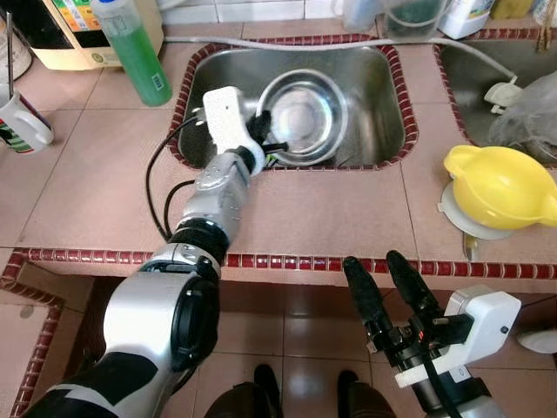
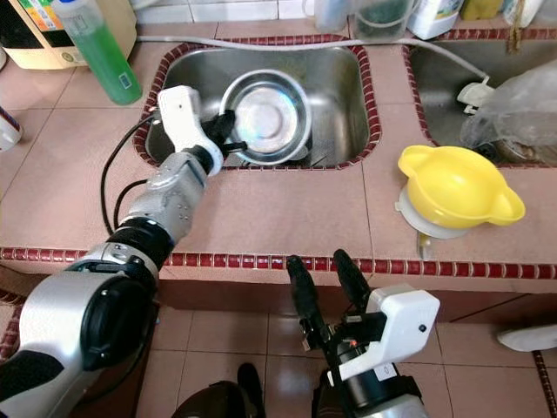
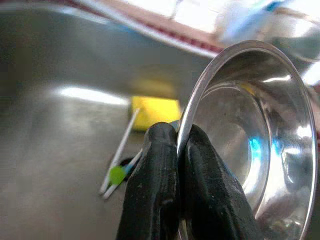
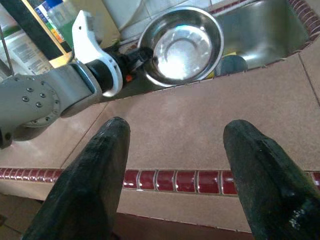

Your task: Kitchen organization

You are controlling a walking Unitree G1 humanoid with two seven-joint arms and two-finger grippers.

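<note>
We see the left gripper (image 3: 177,150) pinching the shiny steel bowl's (image 1: 300,113) rim (tilted), right gripper (image 4: 175,145) wide.

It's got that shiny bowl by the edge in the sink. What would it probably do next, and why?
Probably lift the steel bowl up and out of the sink, toward the counter. The left gripper is shut on the bowl's rim, the bowl is tilted up on edge, and the right gripper hangs open at the counter edge.
</note>
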